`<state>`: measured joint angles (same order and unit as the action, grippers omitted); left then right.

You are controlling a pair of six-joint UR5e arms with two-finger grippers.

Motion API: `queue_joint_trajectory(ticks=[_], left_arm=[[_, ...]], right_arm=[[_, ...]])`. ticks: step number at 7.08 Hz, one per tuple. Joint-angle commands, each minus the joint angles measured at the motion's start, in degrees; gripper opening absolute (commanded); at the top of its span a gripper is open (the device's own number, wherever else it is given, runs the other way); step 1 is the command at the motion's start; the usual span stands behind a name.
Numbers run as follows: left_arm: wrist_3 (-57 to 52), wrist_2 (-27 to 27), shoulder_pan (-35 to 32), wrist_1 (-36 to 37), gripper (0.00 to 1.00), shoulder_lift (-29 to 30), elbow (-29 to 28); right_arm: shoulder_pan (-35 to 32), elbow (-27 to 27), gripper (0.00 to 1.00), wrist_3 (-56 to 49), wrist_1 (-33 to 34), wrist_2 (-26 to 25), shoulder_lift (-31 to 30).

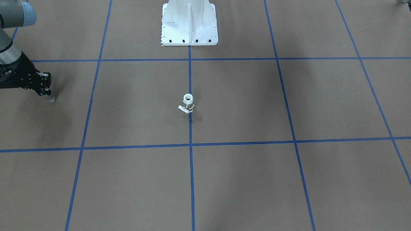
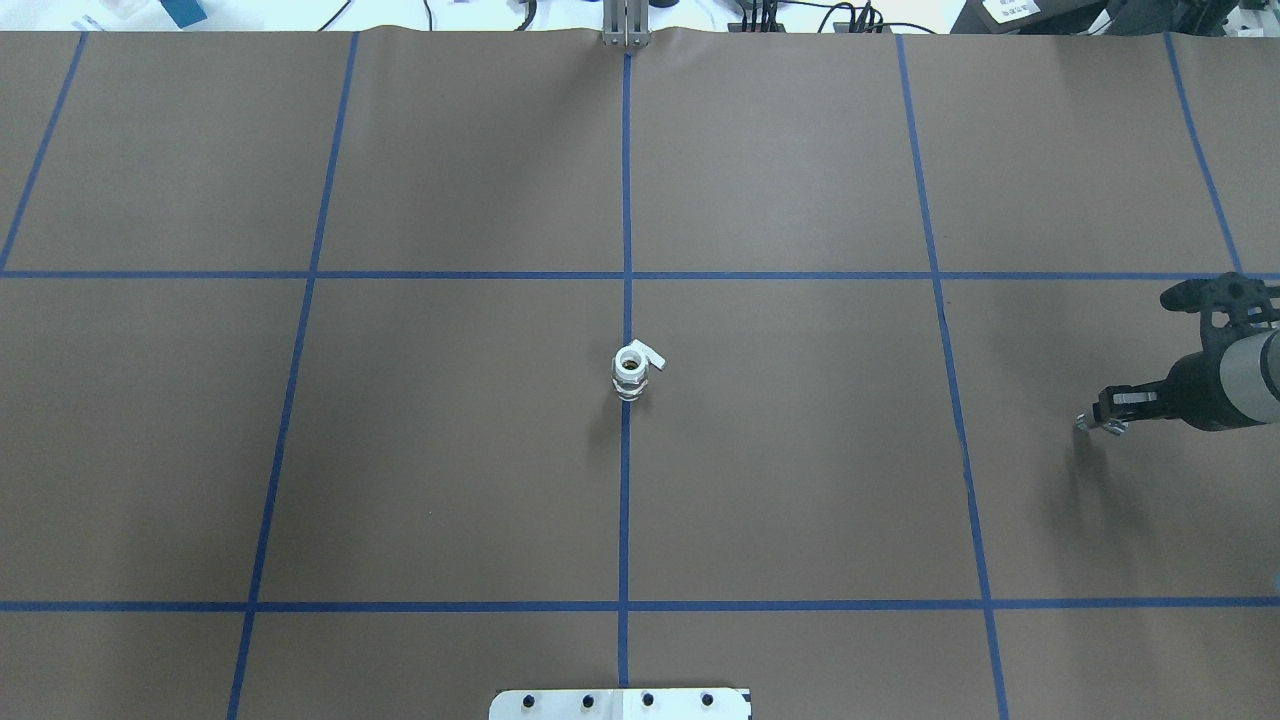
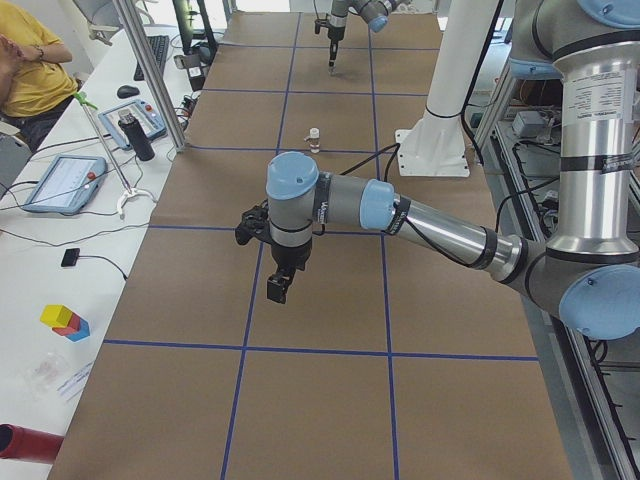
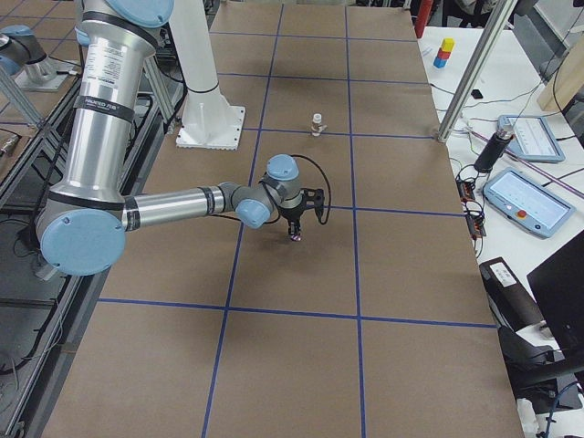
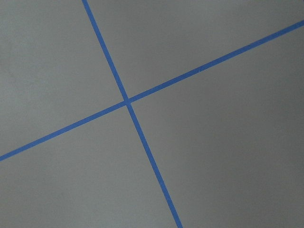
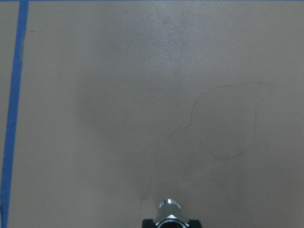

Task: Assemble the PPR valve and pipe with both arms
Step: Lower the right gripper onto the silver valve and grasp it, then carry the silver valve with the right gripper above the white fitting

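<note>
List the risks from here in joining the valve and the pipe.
1. The short shiny silver metal pipe is pinched only at the tips of the right tool; it may slip or tilt on contact.
2. The white-ended PPR valve stands upright and unheld, with the left tool far from it; a push might topple it.

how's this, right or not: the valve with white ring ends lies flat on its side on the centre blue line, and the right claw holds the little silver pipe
Not quite. The white-ended, metal-bodied PPR valve stands upright on the centre blue tape line, open end up, as the exterior front-facing view shows. The right claw does hold the small shiny silver pipe.
</note>
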<state>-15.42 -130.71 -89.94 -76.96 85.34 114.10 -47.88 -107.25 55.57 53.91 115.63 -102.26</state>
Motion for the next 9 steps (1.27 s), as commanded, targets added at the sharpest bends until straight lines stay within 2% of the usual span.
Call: queue_joint_trajectory(ticks=[1,3,5,6,8,9], left_arm=[[3.6,-0.2,-0.1,-0.3,1.0,-3.9,-0.2],[4.5,-0.3,-2.2,-1.8,1.0,-7.9,-0.1],[7.0,-0.3,-4.9,-10.4,1.0,-14.3,-0.6],[7.7,-0.3,-5.3,-13.0,1.0,-15.2,-0.6],[7.8,-0.3,-5.3,-13.0,1.0,-15.1,-0.4],[7.8,-0.3,-5.3,-13.1,1.0,-15.1,-0.4]], right_arm=[[-3.2,-0.4,0.0,0.3,5.1,1.3,4.8],[-3.9,-6.9,0.0,0.5,20.2,2.1,11.6],[-3.8,-12.3,0.0,3.4,33.5,2.8,19.3],[-3.7,-12.6,0.0,6.9,38.9,3.8,25.6],[1.7,-12.1,0.0,15.0,52.9,2.2,39.4],[5.7,-11.7,0.0,21.8,57.8,-2.2,44.6]])
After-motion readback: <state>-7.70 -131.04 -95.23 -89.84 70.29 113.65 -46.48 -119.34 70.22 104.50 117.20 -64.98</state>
